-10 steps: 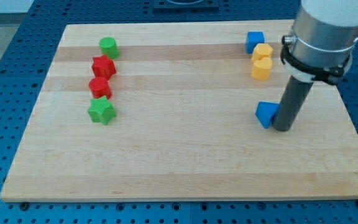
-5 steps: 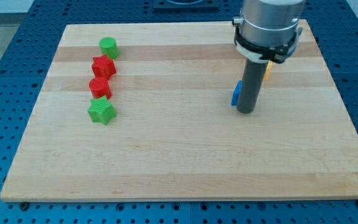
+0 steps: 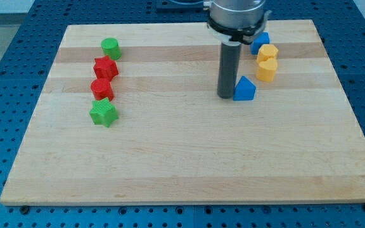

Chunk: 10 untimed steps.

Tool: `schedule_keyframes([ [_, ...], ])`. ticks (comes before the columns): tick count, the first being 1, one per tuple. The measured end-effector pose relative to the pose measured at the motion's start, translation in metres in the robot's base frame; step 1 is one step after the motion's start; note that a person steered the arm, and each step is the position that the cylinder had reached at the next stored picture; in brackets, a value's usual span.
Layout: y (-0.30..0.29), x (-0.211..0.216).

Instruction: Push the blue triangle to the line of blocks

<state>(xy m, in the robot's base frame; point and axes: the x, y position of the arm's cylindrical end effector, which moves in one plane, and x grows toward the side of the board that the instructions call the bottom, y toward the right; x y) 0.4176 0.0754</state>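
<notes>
My tip (image 3: 226,95), a plain rod tool with nothing to open, touches the blue triangle's (image 3: 244,89) left side on the worktop (image 3: 182,164).

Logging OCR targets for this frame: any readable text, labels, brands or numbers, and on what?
None: no readable text anywhere in the camera view.
Wooden board: bare grain, no markings.
Blue triangle, blue cube, two yellow blocks, green cylinder, two red blocks, green star: plain faces.
Rod ending in my tip, just to the view's left of the blue triangle: unmarked.
</notes>
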Motion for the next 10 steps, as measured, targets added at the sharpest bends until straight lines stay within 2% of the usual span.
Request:
schedule_keyframes([
  [1,0.028,0.009],
  [3,0.036,0.014],
  [4,0.044,0.037],
  [10,0.048,0.024],
])
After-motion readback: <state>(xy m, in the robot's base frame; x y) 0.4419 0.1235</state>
